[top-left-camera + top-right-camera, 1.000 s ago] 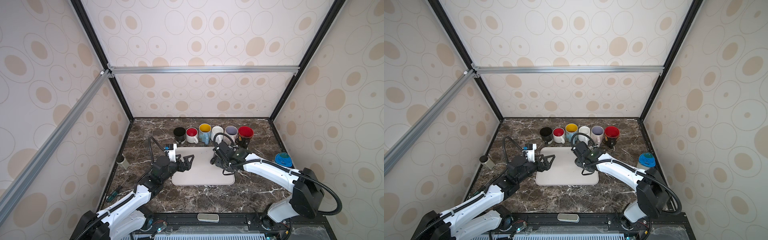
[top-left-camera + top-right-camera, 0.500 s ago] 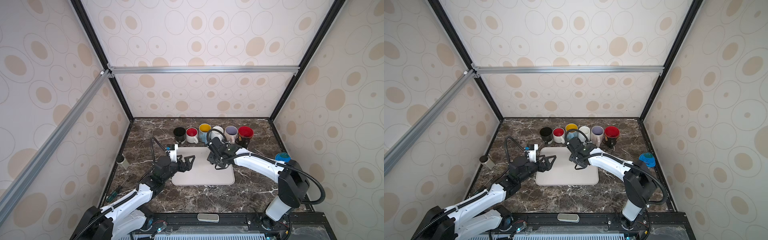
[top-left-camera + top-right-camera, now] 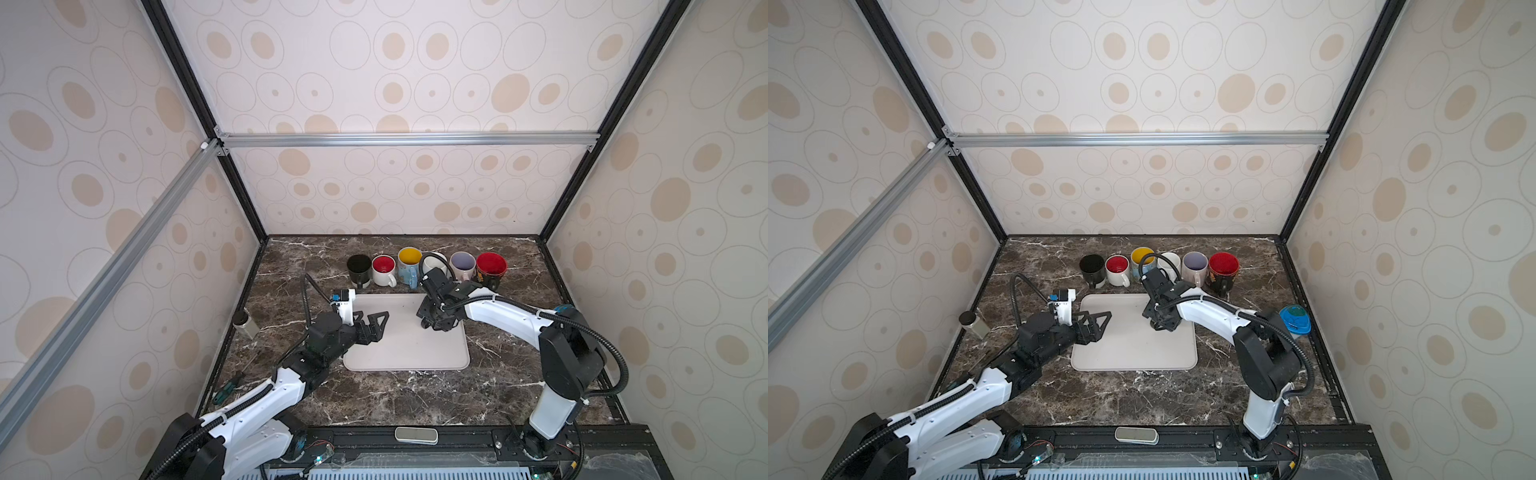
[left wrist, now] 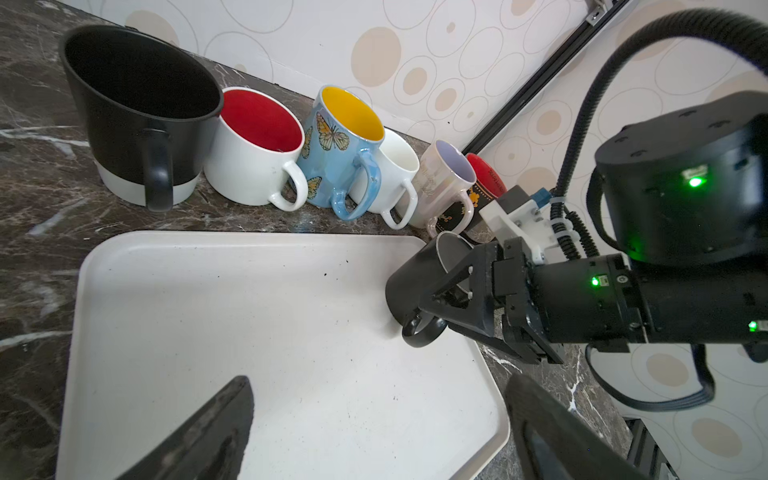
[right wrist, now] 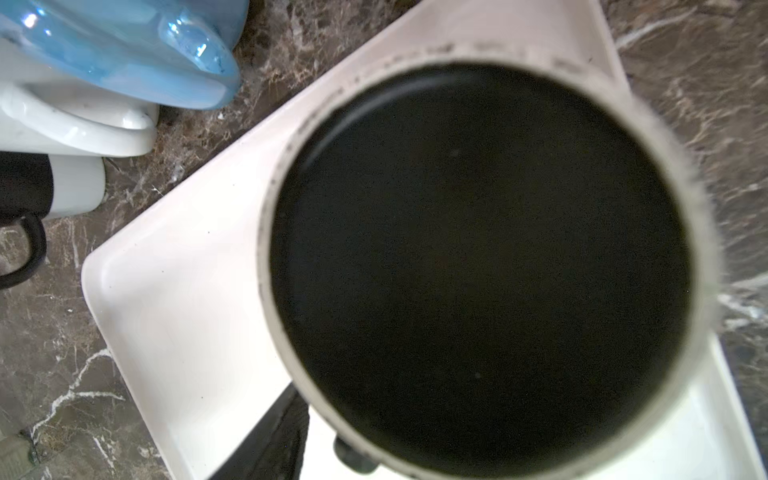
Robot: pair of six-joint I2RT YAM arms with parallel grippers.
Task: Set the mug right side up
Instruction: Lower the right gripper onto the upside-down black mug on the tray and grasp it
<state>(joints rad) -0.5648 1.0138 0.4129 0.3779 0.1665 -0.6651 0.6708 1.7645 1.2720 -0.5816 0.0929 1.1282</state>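
A small black mug (image 4: 411, 286) with a pale foot ring stands mouth down at the far right part of the white tray (image 3: 407, 353), its handle toward my left arm. My right gripper (image 3: 434, 322) points straight down over it and hides it in both top views. The right wrist view looks onto the mug's dark base (image 5: 478, 266). One right finger (image 5: 266, 440) stands just outside the wall beside the handle, with a sliver of tray between them; the other finger is hidden. My left gripper (image 3: 380, 326) hovers wide open over the tray's left part, holding nothing.
Several upright mugs line the back edge behind the tray, from a black one (image 3: 358, 268) to a red one (image 3: 491, 266). A blue lid (image 3: 1295, 318) lies by the right wall. A small jar (image 3: 245, 324) and a screwdriver (image 3: 226, 384) are at the left.
My right arm shifted a little toward the back left and its jaws widened around the mug. My left arm has barely moved.
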